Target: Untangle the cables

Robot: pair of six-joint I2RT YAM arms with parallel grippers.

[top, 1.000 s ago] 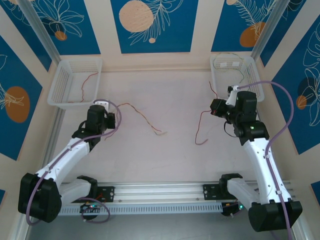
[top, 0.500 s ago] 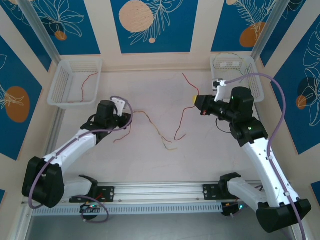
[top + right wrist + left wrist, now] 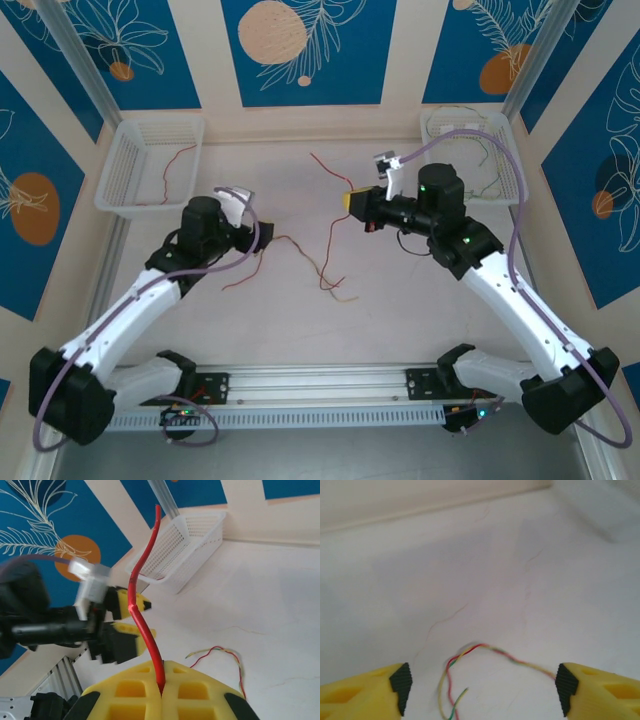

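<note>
Right fingers (image 3: 161, 690) clamp red cable (image 3: 142, 615), held up above tabletop (image 3: 400, 300). Left fingers (image 3: 567, 687) spread wide and empty, well above twisted red-yellow pair (image 3: 487, 649) lying flat. Risk: nothing pins pair, so pulling red cable likely drags it along still tangled.

Cables (image 3: 490, 648) well below spread left pincer (image 3: 483, 682)

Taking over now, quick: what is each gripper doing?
Left gripper: open, holding nothing.
Right gripper: closed on a red cable.
</note>
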